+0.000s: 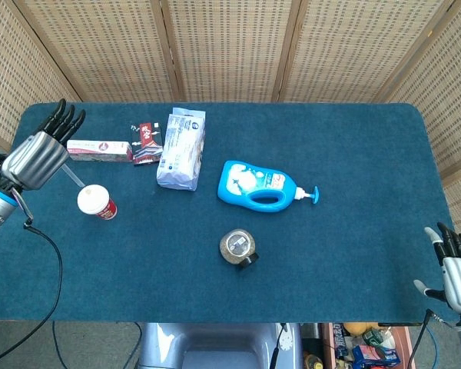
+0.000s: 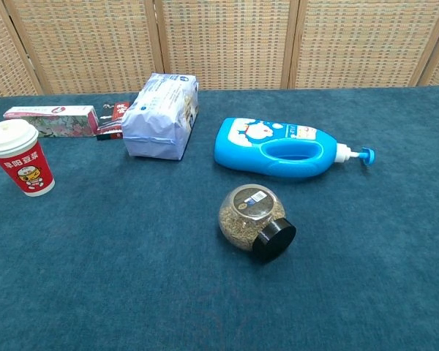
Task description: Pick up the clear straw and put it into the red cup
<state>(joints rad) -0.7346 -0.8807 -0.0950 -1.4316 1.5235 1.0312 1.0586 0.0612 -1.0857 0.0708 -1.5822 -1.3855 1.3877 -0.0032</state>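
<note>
The red cup [image 1: 97, 202] with a white lid stands upright at the left of the table; the chest view shows it too [image 2: 20, 157]. My left hand [image 1: 37, 156] is raised up and to the left of the cup, near the table's left edge. It holds the clear straw [image 1: 73, 176], which slants down from under the hand toward the cup's lid. The straw's upper end is hidden under the hand. The chest view shows the straw's tip at its left edge, but not the hand. My right hand [image 1: 455, 267] hangs off the table's front right corner, fingers apart and empty.
Behind the cup lie a toothpaste box [image 1: 98, 149], a small red packet [image 1: 146, 143] and a white pouch [image 1: 181, 149]. A blue pump bottle [image 1: 260, 187] lies at the centre, and a round jar [image 1: 237, 247] with a black lid in front of it.
</note>
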